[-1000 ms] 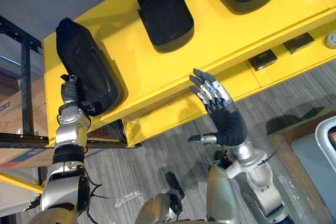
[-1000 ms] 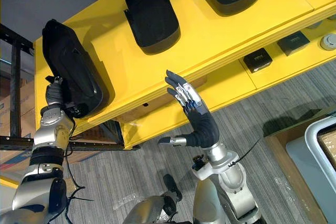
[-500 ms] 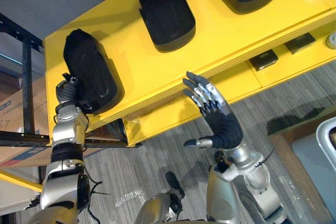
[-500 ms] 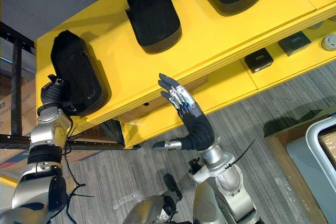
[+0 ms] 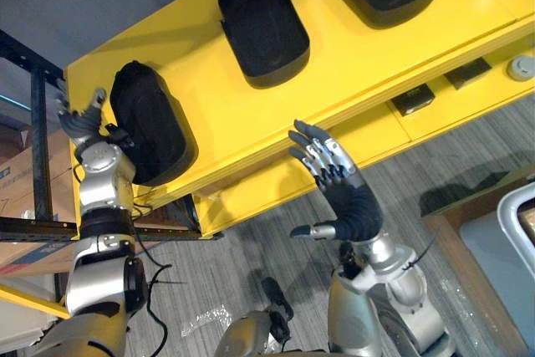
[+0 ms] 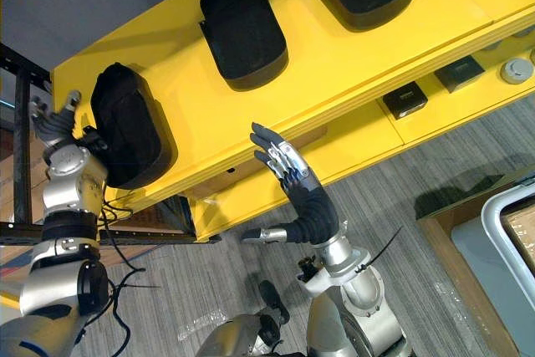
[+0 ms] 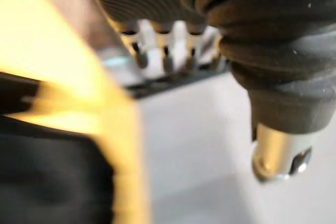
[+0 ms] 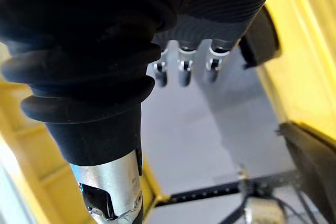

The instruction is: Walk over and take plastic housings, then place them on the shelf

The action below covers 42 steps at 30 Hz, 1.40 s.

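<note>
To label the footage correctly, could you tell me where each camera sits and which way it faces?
Left eye view: on the head, looking down at the yellow shelf and black housings; both arms show, left hand open beside the leftmost housing, right hand open before the shelf's edge.
Right eye view: beside it, same scene.
Left wrist view: on that wrist, along its fingers past the shelf's edge.
Right wrist view: on that wrist, along its fingers toward the shelf.
Shared: all four show the shelf.
</note>
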{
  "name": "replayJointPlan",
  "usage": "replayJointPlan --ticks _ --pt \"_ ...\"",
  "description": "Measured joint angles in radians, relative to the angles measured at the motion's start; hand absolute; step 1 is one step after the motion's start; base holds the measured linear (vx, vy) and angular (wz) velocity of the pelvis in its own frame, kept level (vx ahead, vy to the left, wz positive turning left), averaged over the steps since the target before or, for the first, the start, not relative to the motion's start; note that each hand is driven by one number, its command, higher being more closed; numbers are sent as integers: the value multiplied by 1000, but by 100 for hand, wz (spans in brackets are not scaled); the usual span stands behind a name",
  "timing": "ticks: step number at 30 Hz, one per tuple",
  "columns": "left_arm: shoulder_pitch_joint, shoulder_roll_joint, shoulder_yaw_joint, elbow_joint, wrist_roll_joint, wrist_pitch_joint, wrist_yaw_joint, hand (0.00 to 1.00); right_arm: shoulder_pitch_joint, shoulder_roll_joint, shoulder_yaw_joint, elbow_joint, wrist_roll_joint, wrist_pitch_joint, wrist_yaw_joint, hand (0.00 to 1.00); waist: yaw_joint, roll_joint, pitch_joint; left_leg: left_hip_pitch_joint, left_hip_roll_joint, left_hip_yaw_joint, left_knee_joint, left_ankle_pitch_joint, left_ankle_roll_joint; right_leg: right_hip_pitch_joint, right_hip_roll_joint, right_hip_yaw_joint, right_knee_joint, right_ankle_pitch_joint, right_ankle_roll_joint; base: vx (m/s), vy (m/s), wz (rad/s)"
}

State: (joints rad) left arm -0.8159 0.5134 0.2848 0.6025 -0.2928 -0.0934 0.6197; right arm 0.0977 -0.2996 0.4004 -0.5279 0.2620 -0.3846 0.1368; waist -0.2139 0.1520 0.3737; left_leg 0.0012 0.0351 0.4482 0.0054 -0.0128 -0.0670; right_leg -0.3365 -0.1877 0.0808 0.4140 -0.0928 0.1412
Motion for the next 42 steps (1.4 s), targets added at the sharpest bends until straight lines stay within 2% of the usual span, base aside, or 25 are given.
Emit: replayJointPlan --ticks 3,4,6,7,9,11,12,14,15,18,19,22,23,24,25,28,30,33,37,42 --pt "-20 12 -54 -70 43 -109 40 0 6 0 -8 43 -1 -50 18 0 -15 -1 -2 31 5 -25 -3 -1 1 61 1 -25 -42 10 2 33 3 5" --pt "-17 13 -64 -92 59 -126 40 0 8 1 -12 52 -1 -55 18 0 -16 -2 -4 34 7 -31 -3 -1 1 72 1 -31 -51 11 3 24 -2 20" --pt "34 13 -72 -242 117 -184 42 0 -1 1 -41 88 -1 -73 28 0 -13 -7 -32 32 12 -59 -3 -2 4 103 8 -56 -91 26 5 37 -10 22" --pt "61 13 -71 -298 123 -194 42 0 -6 1 -49 96 -1 -73 32 0 -8 -10 -41 34 14 -61 -2 -2 4 111 9 -59 -103 31 5 54 -4 16" --pt "234 -2 -75 -546 150 -210 27 0 -24 2 -55 132 0 -73 41 0 9 -17 -92 46 19 -92 -1 -2 4 161 7 -90 -144 38 9 94 3 25" --pt "381 -54 -73 -720 157 -220 5 0 -25 9 -54 154 0 -71 45 0 29 -21 -121 68 22 -127 -2 -2 4 215 5 -122 -174 39 9 95 -5 42" --pt "510 -120 -74 -842 176 -228 -19 0 -25 20 -54 169 0 -69 45 0 50 -24 -149 77 24 -151 -1 -2 4 252 2 -152 -200 39 10 92 -12 57" --pt "698 -220 -100 -971 183 -237 -67 0 -27 39 -54 192 -2 -68 45 0 83 -31 -173 86 25 -197 -1 -2 4 303 0 -201 -235 41 13 52 -8 71" --pt "836 -295 -135 -1023 194 -237 -116 0 -30 55 -52 211 -4 -51 44 100 115 -40 -182 86 27 -230 -2 -7 3 333 -1 -237 -264 42 14 -25 2 70" --pt "998 -376 -184 -1035 178 -233 -182 0 -43 80 -39 268 -9 -29 47 100 171 -59 -188 85 29 -257 -3 -16 2 378 1 -279 -309 58 8 -39 27 63" --pt "1211 -448 -245 -934 63 -105 -273 0 -50 125 65 406 -42 11 -15 100 225 -130 -224 49 16 -314 -20 -2 0 412 -2 -352 -376 97 3 13 49 68" --pt "1206 -448 -248 -934 63 -103 -277 0 -55 125 65 429 -41 15 -28 100 227 -135 -226 51 16 -325 -18 -2 0 422 -1 -356 -383 103 3 46 15 38" --pt "1253 -479 -359 -730 68 -132 -356 0 -162 159 62 715 -41 26 -163 100 252 -148 -206 34 12 -363 -22 0 -2 442 -1 -410 -399 103 3 30 2 51" --pt "1277 -489 -383 -728 72 -135 -371 0 -164 161 54 721 -41 37 -192 100 277 -150 -188 32 12 -367 -23 1 -3 442 -1 -413 -399 103 2 17 2 55" --pt "1298 -490 -387 -728 75 -141 -382 0 -164 163 57 721 -41 37 -205 100 286 -151 -182 32 11 -372 -27 2 -4 442 -1 -418 -397 100 -2 -11 2 11" --pt "1309 -482 -391 -727 75 -165 -387 0 -225 177 46 755 -41 37 -209 100 284 -142 -152 28 7 -385 -18 4 -2 443 -6 -432 -383 94 -11 8 11 14" --pt "1257 -471 -426 -695 56 -156 -431 0 -363 197 -22 850 -40 39 -202 100 285 -129 -100 -4 6 -388 14 3 -1 418 -13 -432 -361 94 -12 -83 25 4" --pt "1247 -473 -464 -659 54 -147 -455 0 -424 200 -31 859 -41 38 -200 100 289 -118 -59 -16 4 -388 20 3 -1 406 -18 -433 -349 92 -13 -54 26 2" --pt "1247 -473 -466 -651 35 -146 -471 0 -441 211 -25 863 -43 34 -206 100 294 -114 -54 -24 3 -391 23 3 -1 391 -24 -434 -326 76 -15 7 0 1" --pt "1246 -473 -476 -651 18 -146 -475 0 -463 219 -24 869 -53 2 -204 100 293 -96 -24 -22 -1 -399 23 4 -1 372 -39 -436 -272 44 -13 2 5 4"
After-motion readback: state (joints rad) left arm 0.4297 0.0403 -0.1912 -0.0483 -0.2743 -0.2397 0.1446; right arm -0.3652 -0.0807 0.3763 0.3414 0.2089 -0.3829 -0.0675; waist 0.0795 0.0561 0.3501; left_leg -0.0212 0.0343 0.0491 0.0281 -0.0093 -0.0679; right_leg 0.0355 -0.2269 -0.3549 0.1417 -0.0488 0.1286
